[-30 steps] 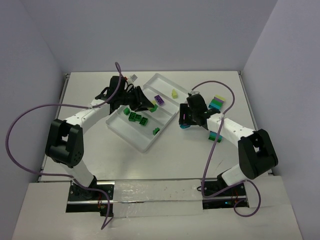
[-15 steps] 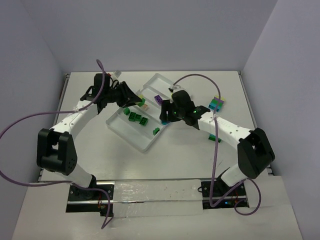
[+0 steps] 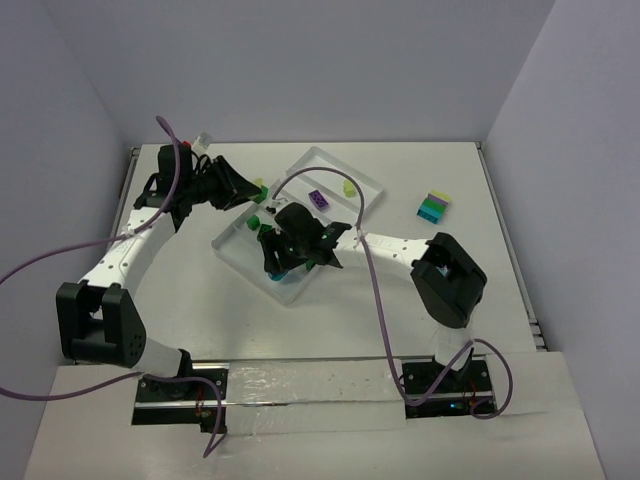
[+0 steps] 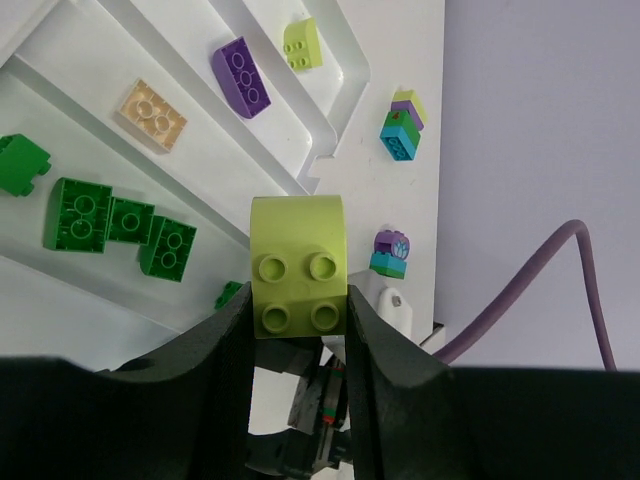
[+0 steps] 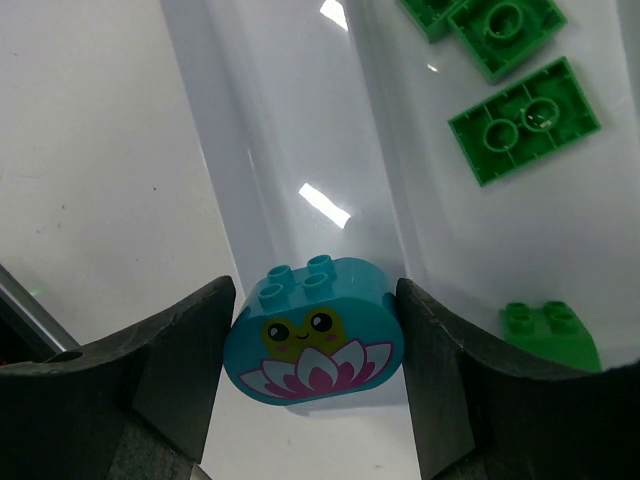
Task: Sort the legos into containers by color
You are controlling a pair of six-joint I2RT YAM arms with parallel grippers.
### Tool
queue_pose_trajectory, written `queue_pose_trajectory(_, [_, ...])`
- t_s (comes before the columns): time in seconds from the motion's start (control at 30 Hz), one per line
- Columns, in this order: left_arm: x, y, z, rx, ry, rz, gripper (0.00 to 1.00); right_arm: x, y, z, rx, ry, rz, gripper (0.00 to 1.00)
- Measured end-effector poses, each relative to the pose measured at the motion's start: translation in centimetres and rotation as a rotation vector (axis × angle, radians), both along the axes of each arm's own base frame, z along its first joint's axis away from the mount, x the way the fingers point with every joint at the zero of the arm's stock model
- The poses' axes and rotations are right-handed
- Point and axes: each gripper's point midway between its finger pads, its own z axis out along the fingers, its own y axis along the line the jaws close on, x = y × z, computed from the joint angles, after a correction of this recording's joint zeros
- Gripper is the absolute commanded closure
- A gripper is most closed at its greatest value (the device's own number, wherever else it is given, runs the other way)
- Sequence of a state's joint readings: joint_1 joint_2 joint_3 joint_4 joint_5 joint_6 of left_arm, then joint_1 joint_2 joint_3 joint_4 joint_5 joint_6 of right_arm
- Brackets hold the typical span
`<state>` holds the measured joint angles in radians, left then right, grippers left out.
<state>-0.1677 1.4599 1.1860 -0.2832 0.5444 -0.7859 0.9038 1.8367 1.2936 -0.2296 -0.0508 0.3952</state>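
My left gripper (image 4: 298, 322) is shut on a yellow-green lego (image 4: 298, 278), studs toward the camera, held above the table just off the tray's (image 3: 333, 156) left end; from above the gripper (image 3: 250, 191) shows there. My right gripper (image 5: 315, 292) is shut on a teal lego (image 5: 315, 330) printed with a frog and a lotus, held over the tray's nearest compartment (image 5: 290, 120); from above, the gripper (image 3: 279, 262) shows there. Inside the tray lie green legos (image 4: 80, 212), a peach one (image 4: 153, 113), a purple one (image 4: 242, 77) and a yellow-green one (image 4: 301, 44), each colour in its own compartment.
A multi-colour clump of legos (image 3: 433, 207) stands on the table right of the tray. A small purple-and-teal clump (image 4: 390, 252) sits beside the right arm. The right arm (image 3: 390, 245) stretches across the table from the right. Walls enclose the table on three sides.
The right arm swung left from the table beside the tray to over its near compartment, carrying the teal lego. The left arm drew back to the left with the yellow-green lego.
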Motion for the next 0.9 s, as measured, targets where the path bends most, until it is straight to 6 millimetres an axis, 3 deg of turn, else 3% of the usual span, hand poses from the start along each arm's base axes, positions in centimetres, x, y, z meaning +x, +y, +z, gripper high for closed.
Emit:
queue_pose_trajectory(0.33, [-0.3, 0.6, -0.2, 0.0, 0.011, 0.023, 1.0, 0.8, 2.3, -0.1, -0.001, -0.007, 0.014, 0.11])
queue_pose_trajectory(0.6, [-0.2, 0.8, -0.2, -0.002, 0.014, 0.032, 1.0, 0.4, 2.2, -0.5, -0.022, 0.0, 0.019, 0.11])
queue_pose_trajectory(0.77, [-0.2, 0.8, -0.3, -0.002, 0.017, 0.031, 1.0, 0.6, 0.0, 1.7, -0.018, -0.06, -0.011, 0.13])
queue_pose_trajectory(0.9, [-0.4, 0.7, -0.4, -0.006, 0.022, 0.022, 1.0, 1.2, -4.5, 5.9, 0.023, -0.149, -0.053, 0.13])
